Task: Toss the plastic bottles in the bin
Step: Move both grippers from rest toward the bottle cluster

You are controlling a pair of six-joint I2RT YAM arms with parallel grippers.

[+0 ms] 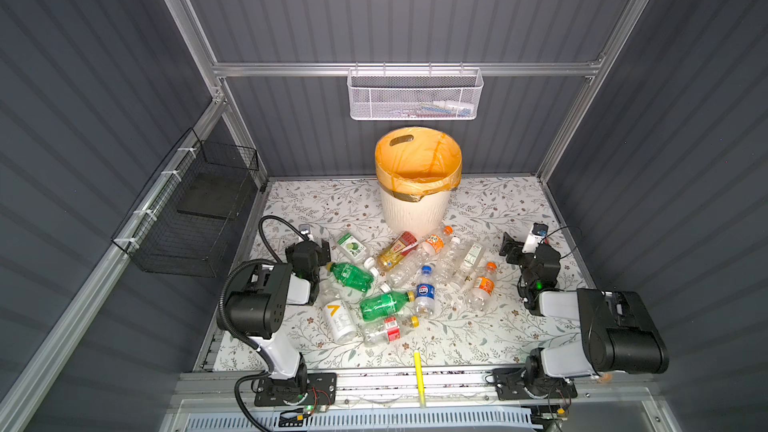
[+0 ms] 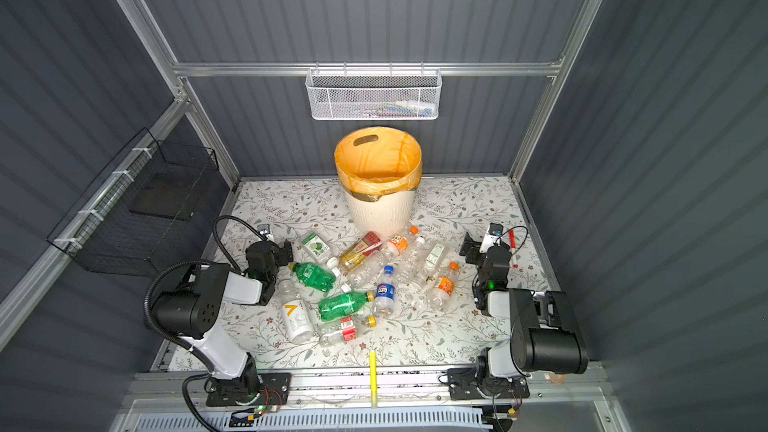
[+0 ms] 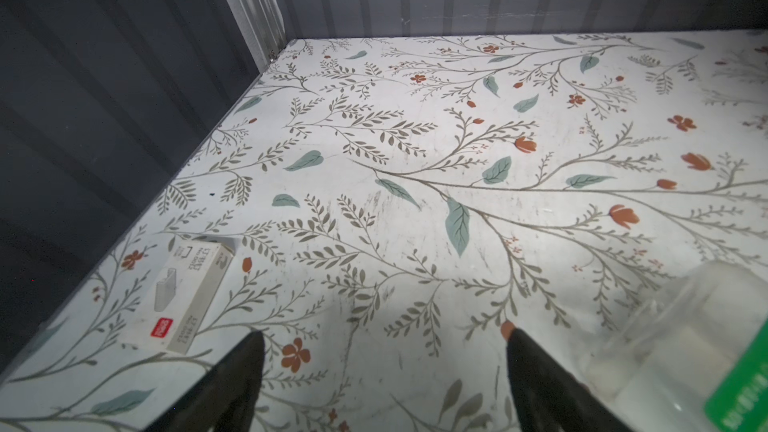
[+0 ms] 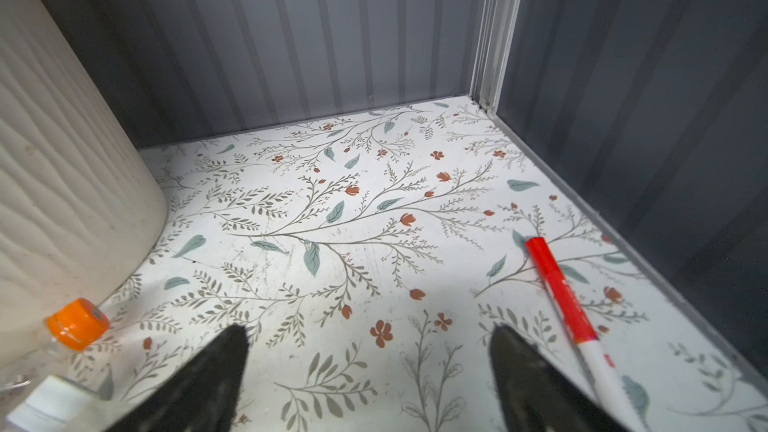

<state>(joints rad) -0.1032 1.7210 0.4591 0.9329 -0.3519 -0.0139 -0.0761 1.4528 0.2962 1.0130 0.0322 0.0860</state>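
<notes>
Both top views: plastic bottles [image 1: 405, 270] heaped flat on counter [image 1: 478, 338] just before bin [image 1: 415, 205], likely for short carry. Left claw [image 3: 384, 332] and right claw [image 4: 370, 328] spread, empty, low either side of that heap, seemingly ready to pick. Blue-capped bottle [image 1: 424, 290]: long axis toward bin, cap nearest it. Other bottles' axes mixed.

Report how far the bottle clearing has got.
Done: nothing visible; the bin shows only its orange liner in both top views. In hand: nothing; the left tool and right tool stand open and empty on either side of the plastic bottles. Left: every bottle, lying on the table in front of the bin.
</notes>
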